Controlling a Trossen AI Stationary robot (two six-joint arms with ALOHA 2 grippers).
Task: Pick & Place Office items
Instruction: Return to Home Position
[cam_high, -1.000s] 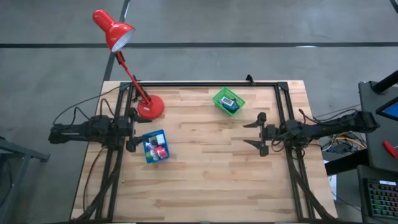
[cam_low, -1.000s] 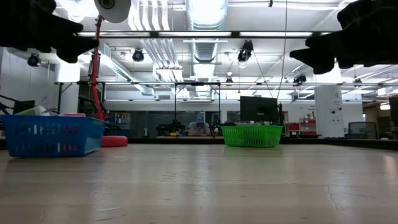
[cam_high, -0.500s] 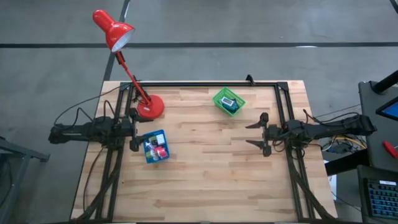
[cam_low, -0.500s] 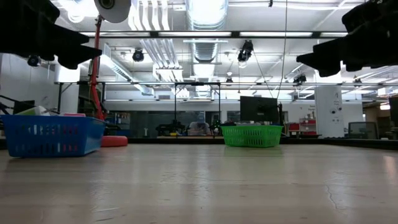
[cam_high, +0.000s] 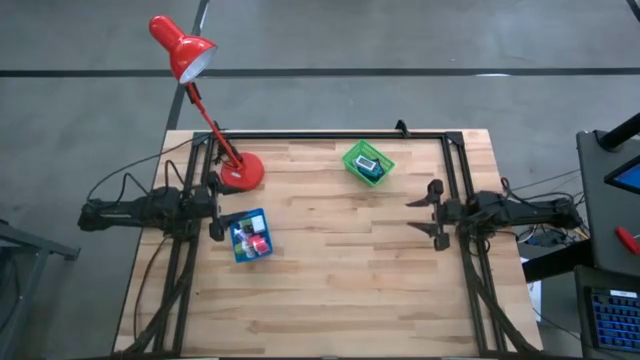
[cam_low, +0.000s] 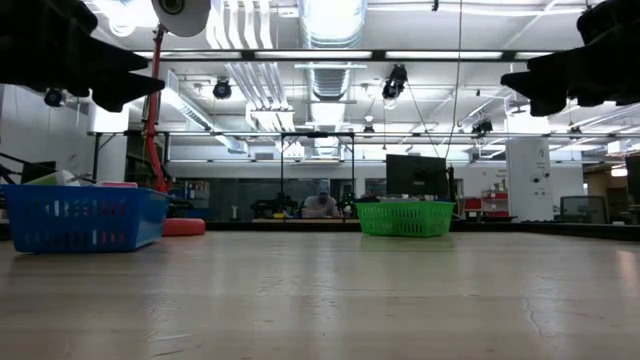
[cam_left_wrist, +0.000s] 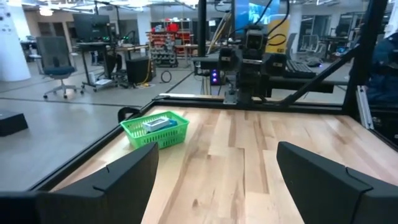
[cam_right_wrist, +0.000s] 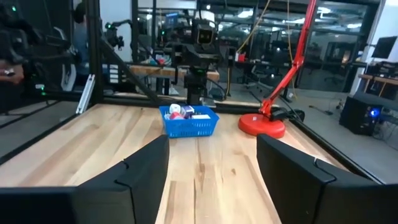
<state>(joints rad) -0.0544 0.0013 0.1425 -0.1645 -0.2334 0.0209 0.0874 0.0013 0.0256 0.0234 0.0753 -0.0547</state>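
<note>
While both arms are hanging above the two side edges of the wooden table (cam_high: 330, 290), the office items (cam_high: 258, 243) are lying inside the baskets. Red and white ones are sitting in the blue basket (cam_high: 233, 240), which is standing on the left part of the table, just beside the left gripper (cam_high: 214, 210) and near the round base of the red desk lamp (cam_high: 240, 172). A dark flat piece (cam_high: 368, 160) is resting in the green basket (cam_high: 350, 160), close to the far edge and well apart from the blue one. The left gripper is holding its fingers wide apart and is carrying nothing. The right gripper (cam_high: 408, 215) is hovering at the right side, also spread apart and carrying nothing, and it is pointing across the boards toward the blue basket and the lamp.
</note>
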